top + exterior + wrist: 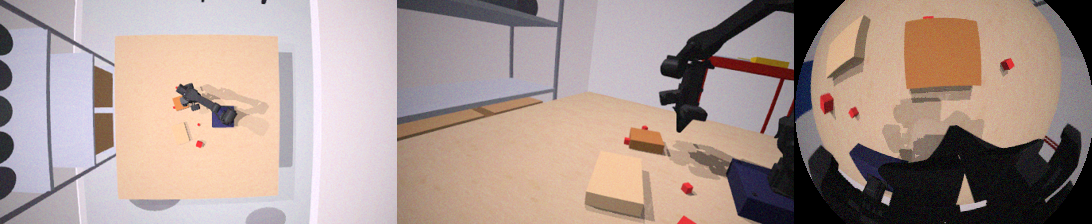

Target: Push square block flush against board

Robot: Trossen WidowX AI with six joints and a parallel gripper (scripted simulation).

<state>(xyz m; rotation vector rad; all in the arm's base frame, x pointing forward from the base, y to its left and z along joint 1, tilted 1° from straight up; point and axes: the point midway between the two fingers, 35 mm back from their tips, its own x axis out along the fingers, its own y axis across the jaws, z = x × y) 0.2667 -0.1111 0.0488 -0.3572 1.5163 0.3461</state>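
Observation:
The orange square block lies flat on the table. The pale wooden board also lies flat. A clear gap separates them, and no side of the block touches the board. My gripper is shut and empty. Its tips hang above the table, beside the block on the side towards the robot's base, and do not touch it. In the top view the arm hides part of the block.
Several red cubes lie about: a larger one, a small one between board and base, one close to the block's far side, and one beyond it. The blue base stands behind.

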